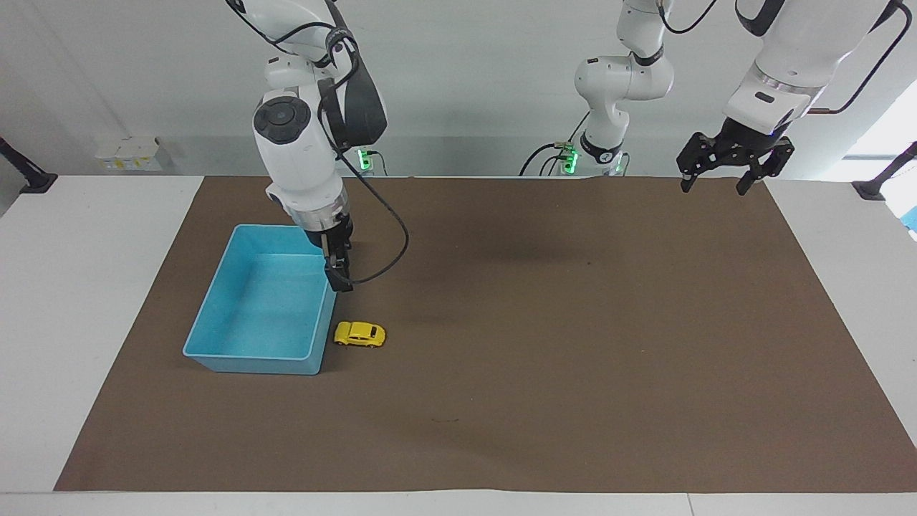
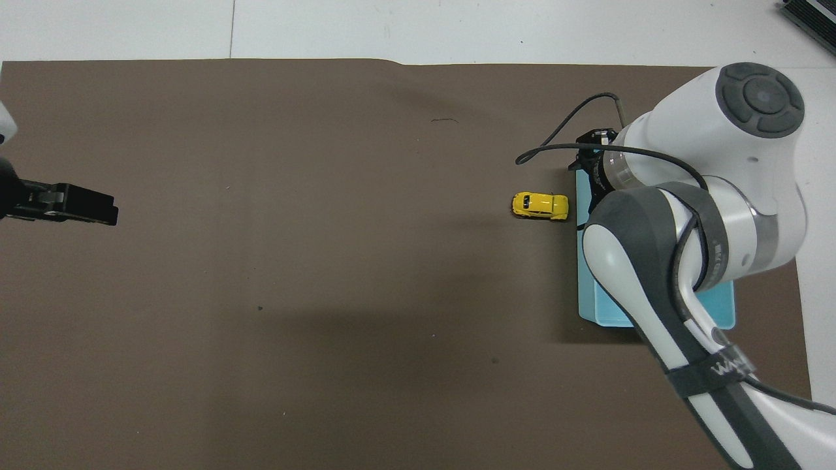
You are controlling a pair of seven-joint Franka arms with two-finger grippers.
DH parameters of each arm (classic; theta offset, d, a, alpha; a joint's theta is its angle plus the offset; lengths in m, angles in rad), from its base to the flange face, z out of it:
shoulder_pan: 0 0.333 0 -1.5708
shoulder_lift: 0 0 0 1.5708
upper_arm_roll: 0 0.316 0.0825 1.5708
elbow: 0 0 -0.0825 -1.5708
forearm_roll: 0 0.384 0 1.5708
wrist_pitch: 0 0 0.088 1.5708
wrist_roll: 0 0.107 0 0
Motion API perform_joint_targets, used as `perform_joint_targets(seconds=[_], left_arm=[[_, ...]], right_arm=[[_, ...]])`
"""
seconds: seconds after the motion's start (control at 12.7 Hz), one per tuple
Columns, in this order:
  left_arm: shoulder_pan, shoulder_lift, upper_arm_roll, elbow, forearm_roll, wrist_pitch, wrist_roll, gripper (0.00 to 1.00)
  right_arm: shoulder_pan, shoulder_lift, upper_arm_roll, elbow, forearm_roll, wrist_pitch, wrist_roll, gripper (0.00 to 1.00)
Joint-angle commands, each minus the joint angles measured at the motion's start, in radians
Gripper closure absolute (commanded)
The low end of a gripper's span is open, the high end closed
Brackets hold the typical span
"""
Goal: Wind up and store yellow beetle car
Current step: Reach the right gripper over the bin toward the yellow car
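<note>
Right gripper (image 1: 338,276), jaws apart and empty, hangs over the bin (image 1: 215,307) wall beside the car (image 1: 359,334); descending here risks striking that wall; left gripper (image 1: 716,172) waits, jaws apart.

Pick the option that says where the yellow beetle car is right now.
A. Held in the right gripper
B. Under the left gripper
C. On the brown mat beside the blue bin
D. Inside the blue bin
C: the yellow beetle car sits on the brown mat just outside the blue bin wall, with the right gripper raised over the bin's edge and holding nothing.
</note>
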State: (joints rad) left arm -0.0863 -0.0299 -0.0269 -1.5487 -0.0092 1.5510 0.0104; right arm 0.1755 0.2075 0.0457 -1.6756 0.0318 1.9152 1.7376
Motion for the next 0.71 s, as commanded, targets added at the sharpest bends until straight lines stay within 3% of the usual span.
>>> perform_joint_targets(seconds=[0.0,0.63], left_arm=[[0.003,-0.008,0.002,0.002,0.008,-0.011,0.054,0.00],[0.007,-0.007,0.012,0.004,0.008,-0.011,0.062,0.00]], right_arm=[[-0.014,0.007,0.005,-0.030,0.026,0.044,0.045,0.00],[-0.001,0.101,0.005,-0.107,0.025,0.212,0.100,0.00]])
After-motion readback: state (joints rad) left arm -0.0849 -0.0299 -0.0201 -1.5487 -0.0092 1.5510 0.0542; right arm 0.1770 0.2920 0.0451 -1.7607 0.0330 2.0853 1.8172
